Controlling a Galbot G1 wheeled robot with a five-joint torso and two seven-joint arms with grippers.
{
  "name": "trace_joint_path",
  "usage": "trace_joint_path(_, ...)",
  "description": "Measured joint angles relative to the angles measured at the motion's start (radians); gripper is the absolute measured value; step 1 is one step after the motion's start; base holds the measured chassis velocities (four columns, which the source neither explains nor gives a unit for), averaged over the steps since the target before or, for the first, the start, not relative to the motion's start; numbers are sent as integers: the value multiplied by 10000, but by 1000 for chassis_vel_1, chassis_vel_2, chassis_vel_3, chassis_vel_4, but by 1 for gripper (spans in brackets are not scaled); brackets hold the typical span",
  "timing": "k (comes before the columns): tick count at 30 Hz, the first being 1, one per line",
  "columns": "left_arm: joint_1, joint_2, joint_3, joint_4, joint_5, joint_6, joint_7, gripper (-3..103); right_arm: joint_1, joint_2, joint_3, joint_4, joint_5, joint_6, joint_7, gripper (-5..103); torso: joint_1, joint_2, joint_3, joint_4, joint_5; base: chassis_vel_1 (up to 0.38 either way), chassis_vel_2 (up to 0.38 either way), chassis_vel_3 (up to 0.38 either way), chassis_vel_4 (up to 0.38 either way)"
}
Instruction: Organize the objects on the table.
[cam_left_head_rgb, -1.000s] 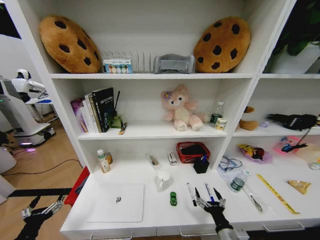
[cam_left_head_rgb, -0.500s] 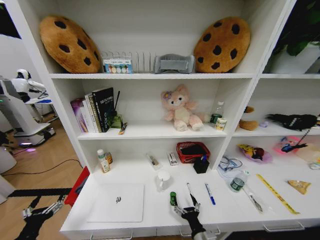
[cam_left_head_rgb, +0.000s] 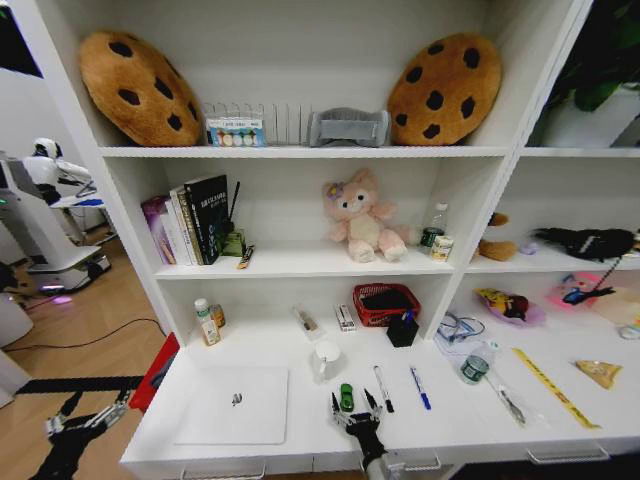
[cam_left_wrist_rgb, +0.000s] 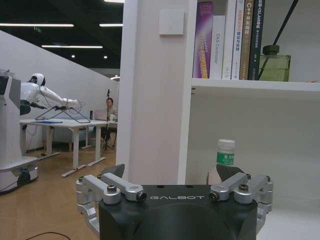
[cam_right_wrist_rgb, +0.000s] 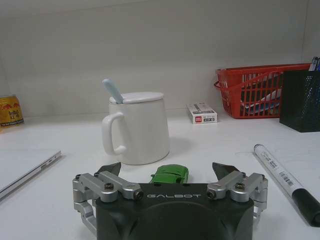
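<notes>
Right gripper (cam_left_head_rgb: 351, 407): at the front edge of the desk (cam_left_head_rgb: 300, 430), fingers (cam_right_wrist_rgb: 225, 172) spread open with nothing between them.

Green toy car (cam_left_head_rgb: 347, 396): just beyond the right fingers, centred in the gap between the two tips and not yet enclosed. Its long axis ran away from the gripper, in line with the direction the fingers pointed. The item was not yet in hand; a short advance straight ahead would bring it between the fingers.

Black marker (cam_left_head_rgb: 383, 388): lay on the desk just to the right of the open fingers, long axis also running front to back, roughly parallel to the car.

Blue pen (cam_left_head_rgb: 420, 387): further right of the marker, apart from it, same general lie.

White mug (cam_right_wrist_rgb: 137, 127): stood behind the car and to its left, a spoon handle (cam_right_wrist_rgb: 112, 90) resting in it; near enough to the car that an overshoot could nudge it.

Silver laptop (cam_left_head_rgb: 234, 404): closed, flat, to the left of the right fingers.

Small green-labelled bottle (cam_left_head_rgb: 205, 322): far left rear of the desk, upright.

Red basket (cam_left_head_rgb: 385, 303) and black pen holder (cam_left_head_rgb: 402, 329): at the rear, beyond the marker.

Left gripper (cam_left_head_rgb: 75, 425): parked off the left end of the desk, fingers (cam_left_wrist_rgb: 122, 184) open, empty. The right arm was plainly the nearer to the car.
</notes>
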Motion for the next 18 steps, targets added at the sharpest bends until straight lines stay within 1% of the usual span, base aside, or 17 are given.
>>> trace_joint_path(1,0,0,0,-1,0,0,0,100,55,23,-23,-73,-25,-35,37,100,0,0,0,0,0,0,0,0,0)
trace_joint_path(2,0,0,1,-1,0,0,0,100,117,37,-33,-151,-66,-66,66,93,0,0,0,0,0,0,0,0,0)
trace_joint_path(3,0,0,1,-1,0,0,0,100,117,37,-33,-151,-66,-66,66,93,0,0,0,0,0,0,0,0,0)
trace_joint_path(5,0,0,1,-1,0,1,0,100,161,44,-36,-217,-76,-104,126,83,0,0,0,0,0,0,0,0,0)
trace_joint_path(6,0,0,1,-1,0,1,0,100,161,44,-36,-217,-76,-104,126,83,0,0,0,0,0,0,0,0,0)
trace_joint_path(9,0,0,1,-2,0,3,0,100,174,40,-20,-265,-72,-122,168,66,0,0,0,0,0,0,0,0,0)
trace_joint_path(11,0,0,2,-2,1,5,0,100,174,35,-17,-267,-68,-123,174,66,0,0,0,0,0,0,0,0,0)
trace_joint_path(12,0,0,2,-2,1,6,1,100,174,30,-16,-267,-61,-123,180,61,0,0,0,0,0,0,0,0,0)
trace_joint_path(13,0,0,2,-2,1,6,1,100,174,30,-16,-267,-61,-123,180,61,0,0,0,0,0,0,0,0,0)
trace_joint_path(14,0,0,2,-2,1,7,2,100,168,20,-11,-264,-56,-124,182,50,0,0,0,0,1,0,0,0,0)
trace_joint_path(15,0,0,2,-2,1,7,2,100,168,20,-11,-264,-56,-124,182,50,0,0,0,0,1,0,0,0,0)
trace_joint_path(16,0,1,2,-2,1,9,2,100,154,1,6,-254,-53,-124,182,44,0,0,0,0,1,0,0,0,0)
trace_joint_path(17,0,0,2,-2,1,9,2,100,141,-12,20,-247,-49,-123,183,44,0,0,0,0,1,0,0,0,0)
trace_joint_path(18,0,0,2,-2,1,11,3,100,121,-43,41,-233,-42,-119,183,36,0,0,0,0,1,0,0,0,0)
